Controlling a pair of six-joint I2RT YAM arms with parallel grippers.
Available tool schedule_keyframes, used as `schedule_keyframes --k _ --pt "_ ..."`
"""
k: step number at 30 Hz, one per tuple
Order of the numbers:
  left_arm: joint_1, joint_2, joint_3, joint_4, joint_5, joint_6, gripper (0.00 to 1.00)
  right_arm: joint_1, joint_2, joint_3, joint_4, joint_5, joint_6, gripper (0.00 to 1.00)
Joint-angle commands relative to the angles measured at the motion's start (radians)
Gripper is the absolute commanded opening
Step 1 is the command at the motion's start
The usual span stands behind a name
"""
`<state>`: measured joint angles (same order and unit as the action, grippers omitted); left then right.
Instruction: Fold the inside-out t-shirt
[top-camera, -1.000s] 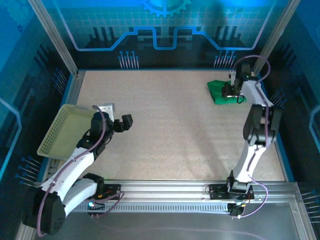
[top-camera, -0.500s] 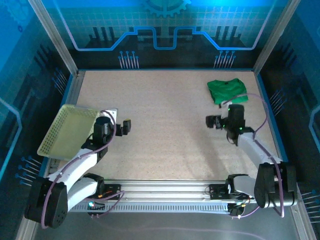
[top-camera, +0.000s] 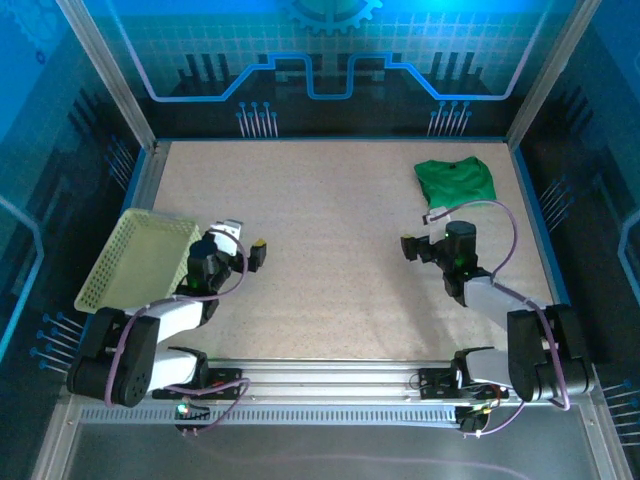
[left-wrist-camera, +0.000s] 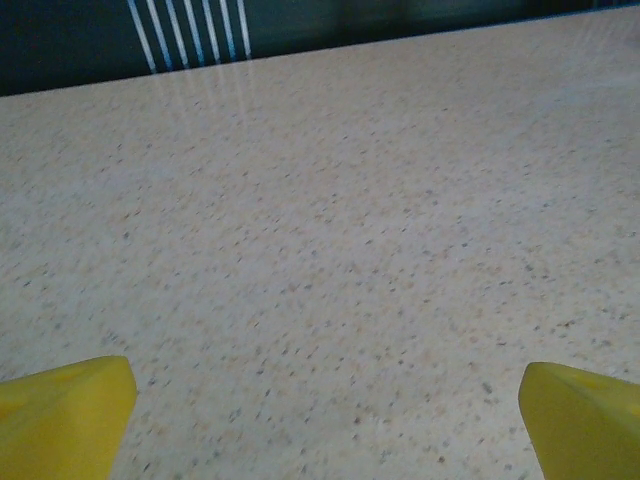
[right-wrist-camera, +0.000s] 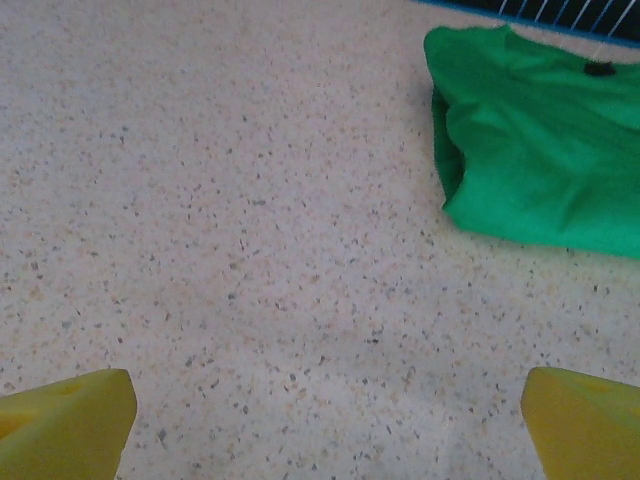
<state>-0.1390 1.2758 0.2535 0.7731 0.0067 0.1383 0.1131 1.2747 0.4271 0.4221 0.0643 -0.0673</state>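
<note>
Shirt (top-camera: 455, 181): soft, light, limp; likely best pinched at a folded edge; right gripper (top-camera: 408, 247) near shirt, spread wide, empty; left gripper (top-camera: 257, 251) well apart from it, likewise.

On the table (top-camera: 330, 210) the t-shirt (top-camera: 455, 181) lies far right, the basket (top-camera: 140, 262) at the left edge. The left gripper (top-camera: 257, 255) is just right of the basket. The right gripper (top-camera: 409, 247) is nearer than the t-shirt, apart from it.

bare worktop (left-wrist-camera: 320, 250) between and ahead of the left jaws, basket (top-camera: 140, 265) close behind them. bare worktop between the right jaws too, green t-shirt (right-wrist-camera: 540, 160) lying ahead, off to their right.
</note>
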Motion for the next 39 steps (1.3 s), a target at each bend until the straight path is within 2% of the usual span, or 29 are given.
schedule_keyframes --k 1,5,7,8,10,13,15,18,22,24,28,31,39 --pt "0.020 0.033 -0.014 0.144 0.083 0.035 0.99 0.008 0.009 -0.021 0.120 -0.024 -0.034 1.00" --pt "0.033 0.145 -0.018 0.284 0.091 0.051 0.99 0.003 0.031 -0.032 0.190 -0.054 -0.044 1.00" --pt "0.075 0.134 0.005 0.221 0.130 0.011 0.99 -0.002 0.049 -0.029 0.218 -0.069 -0.050 1.00" --pt "0.094 0.152 0.007 0.241 0.153 -0.002 0.99 -0.005 0.057 -0.034 0.240 -0.085 -0.047 1.00" --pt "0.129 0.202 -0.006 0.322 0.150 -0.047 0.99 -0.020 0.090 -0.037 0.281 -0.141 -0.035 1.00" --pt "0.152 0.303 -0.007 0.441 0.182 -0.071 0.99 -0.020 0.125 -0.025 0.291 -0.141 -0.040 1.00" --pt "0.165 0.267 0.042 0.291 0.209 -0.068 0.99 -0.033 0.138 -0.015 0.291 -0.136 -0.022 1.00" --pt "0.174 0.274 0.090 0.213 0.200 -0.084 0.99 -0.056 0.185 -0.009 0.321 -0.130 0.011 1.00" --pt "0.180 0.277 0.094 0.214 0.203 -0.091 0.99 -0.092 0.229 0.001 0.339 -0.110 0.065 1.00" --pt "0.180 0.277 0.097 0.207 0.195 -0.093 0.99 -0.071 0.232 0.008 0.330 -0.062 0.060 1.00" --pt "0.179 0.277 0.113 0.177 0.110 -0.121 0.99 -0.056 0.232 0.006 0.332 -0.030 0.052 1.00" --pt "0.179 0.277 0.114 0.177 0.057 -0.140 0.99 -0.060 0.232 0.008 0.330 -0.040 0.055 1.00" --pt "0.178 0.277 0.118 0.167 0.025 -0.151 0.99 -0.060 0.232 0.007 0.331 -0.038 0.054 1.00"
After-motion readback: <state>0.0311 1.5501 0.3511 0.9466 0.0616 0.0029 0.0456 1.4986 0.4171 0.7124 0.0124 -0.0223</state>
